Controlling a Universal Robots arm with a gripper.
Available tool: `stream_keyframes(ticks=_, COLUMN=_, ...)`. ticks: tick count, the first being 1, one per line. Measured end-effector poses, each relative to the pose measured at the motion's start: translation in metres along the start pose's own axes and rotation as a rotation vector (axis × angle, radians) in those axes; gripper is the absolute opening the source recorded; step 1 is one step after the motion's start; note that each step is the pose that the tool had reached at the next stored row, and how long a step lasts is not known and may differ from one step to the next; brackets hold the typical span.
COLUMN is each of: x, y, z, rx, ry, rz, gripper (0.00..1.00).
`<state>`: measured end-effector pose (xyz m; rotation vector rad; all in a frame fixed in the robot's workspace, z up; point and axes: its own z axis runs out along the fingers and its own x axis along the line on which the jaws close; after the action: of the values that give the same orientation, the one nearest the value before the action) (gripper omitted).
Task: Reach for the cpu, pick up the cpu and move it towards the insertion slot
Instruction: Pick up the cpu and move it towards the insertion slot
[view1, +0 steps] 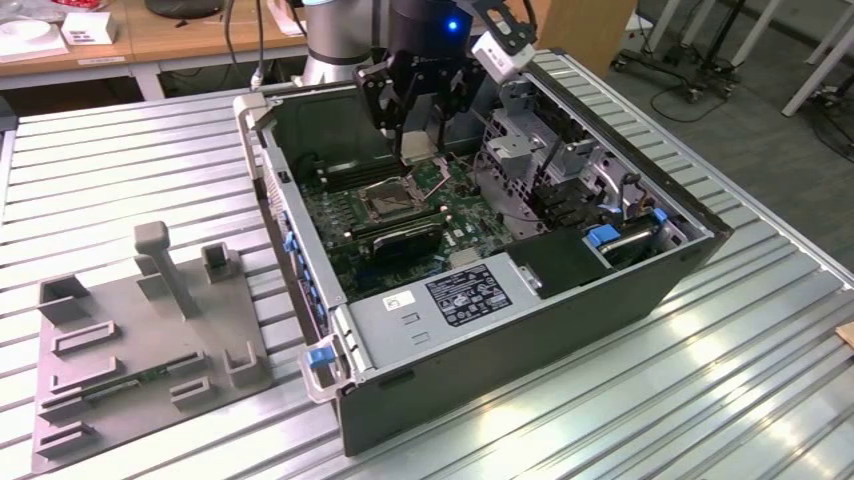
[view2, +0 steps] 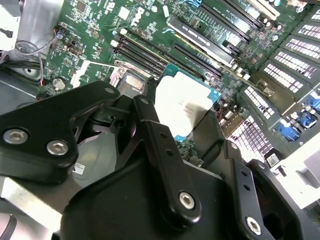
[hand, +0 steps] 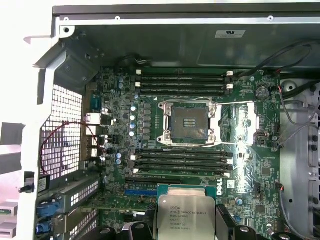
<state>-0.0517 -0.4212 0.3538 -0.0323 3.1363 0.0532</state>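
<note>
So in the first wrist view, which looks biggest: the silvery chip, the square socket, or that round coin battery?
1. The cpu, held in the gripper, looks about as large as the insertion slot; it is nearer the camera and partly cut off, so I won't rank the two.
2. The insertion slot.
3. The coin battery, clearly smallest.

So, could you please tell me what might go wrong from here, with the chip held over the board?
The gripper holds the cpu only by its edges, so it might slip or tilt and drop onto the motherboard.

The insertion slot lies open with its contacts exposed; a tilted or misaligned approach could damage them.

The socket's raised metal frame and nearby cables could snag the gripper.
</note>
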Motion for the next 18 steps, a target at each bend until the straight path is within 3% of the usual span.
stream_keyframes(ticks=11, x=0.0000, y=0.0027, z=0.0002, rx=0.0000, ry=0.0000, rz=0.000, gripper=0.54)
stream_keyframes(ticks=18, x=-0.0002, y=0.0079, z=0.0007, rx=0.0000, ry=0.0000, rz=0.000, gripper=0.54)
